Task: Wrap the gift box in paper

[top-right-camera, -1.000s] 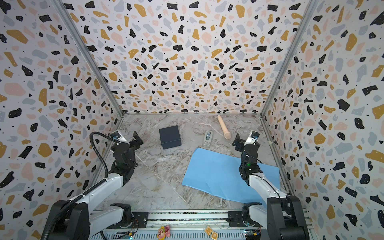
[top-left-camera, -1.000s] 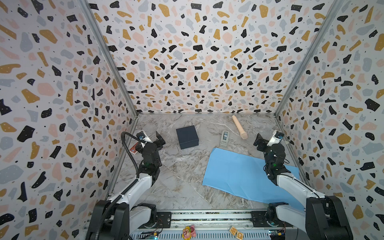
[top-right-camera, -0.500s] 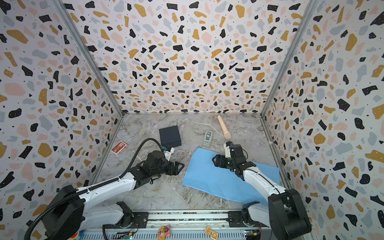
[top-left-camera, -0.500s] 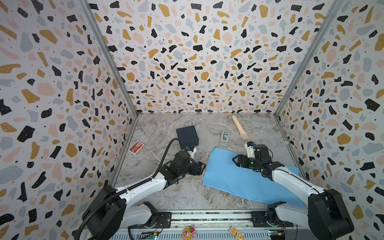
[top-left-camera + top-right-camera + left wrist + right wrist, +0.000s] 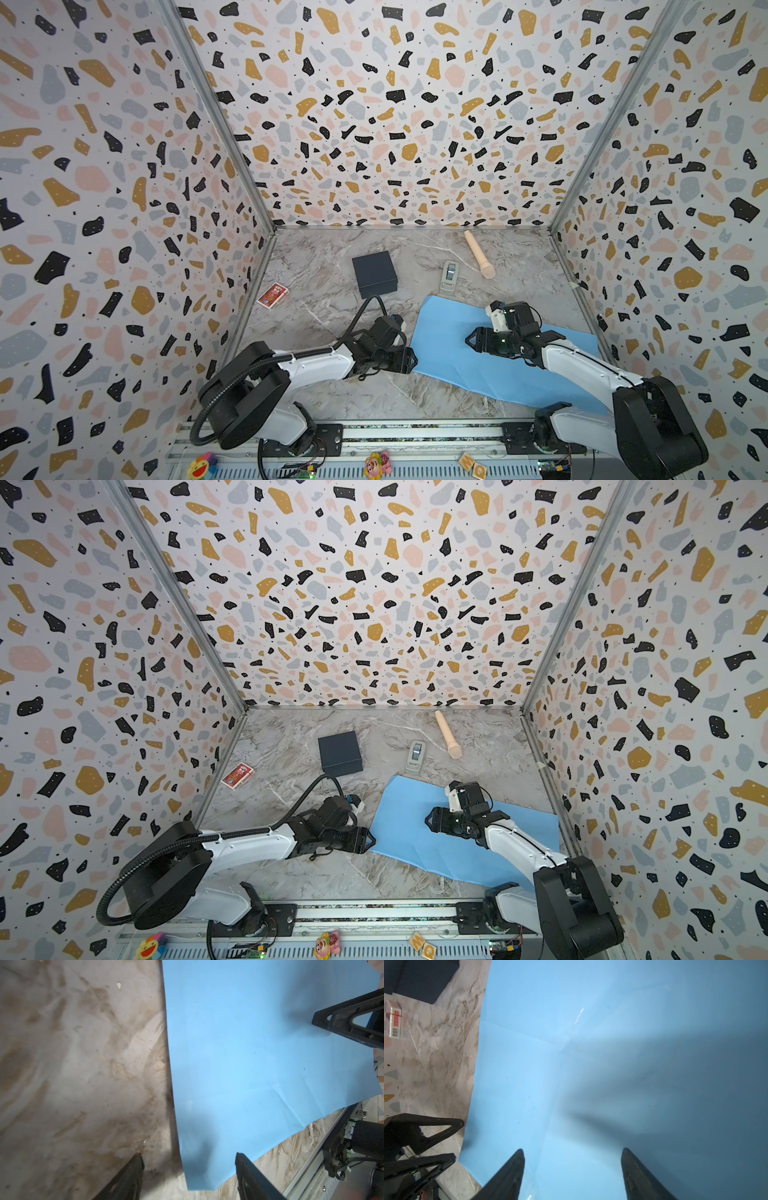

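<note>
Nothing's been wrapped yet tbh: box [image 5: 374, 274] is parked off the paper [image 5: 449, 332], left gripper [image 5: 410, 360] and right gripper [image 5: 468, 338] spread, empty.

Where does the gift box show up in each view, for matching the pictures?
In a top view: gift box, left of the tape dispenser.
In a top view: gift box, same place.
Left wrist: not in it.
Right wrist: gift box cropped at the frame edge, beside the red card pack.
Shared landmark: the paper, in all four.
</note>
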Motion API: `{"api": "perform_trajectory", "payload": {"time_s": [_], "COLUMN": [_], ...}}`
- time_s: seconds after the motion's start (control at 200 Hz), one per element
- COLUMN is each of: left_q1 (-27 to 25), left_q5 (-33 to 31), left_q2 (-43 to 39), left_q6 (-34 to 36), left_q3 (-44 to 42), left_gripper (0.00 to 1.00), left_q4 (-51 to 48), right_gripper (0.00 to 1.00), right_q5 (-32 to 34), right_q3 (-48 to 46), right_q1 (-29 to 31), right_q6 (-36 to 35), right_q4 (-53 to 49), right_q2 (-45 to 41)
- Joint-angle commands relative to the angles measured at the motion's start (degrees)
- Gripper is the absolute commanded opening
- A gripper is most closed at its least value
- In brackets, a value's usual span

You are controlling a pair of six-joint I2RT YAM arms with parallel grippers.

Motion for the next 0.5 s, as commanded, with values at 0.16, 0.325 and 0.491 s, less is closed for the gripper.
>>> {"api": "perform_trajectory", "payload": {"time_s": [0.16,0.325,0.491], "left_q1": [-1.16,-1.15,-0.99], "left_q5": [6.43,7.97,9.0], "left_q2": [2.37,3.1,2.1], "left_q6": [-4.76,-4.81,-5.0], "left_q3": [-1.08,-1.1,-1.55], "left_gripper": [0.68,0.65,0.65], "left_q4": [9.48,12.09,15.85], "right_gripper": [0.73,0.72,0.71], "right_q5": [-1.7,-1.86,-1.92], "right_q3": [-0.86,-1.15,-1.25], "right_q1": [0.13,0.13,0.13], "right_q6": [0.23,0.19,-0.62], "right_q4": [1.5,1.79,1.81], "right_q2": [1.14,1.22,1.63]}}
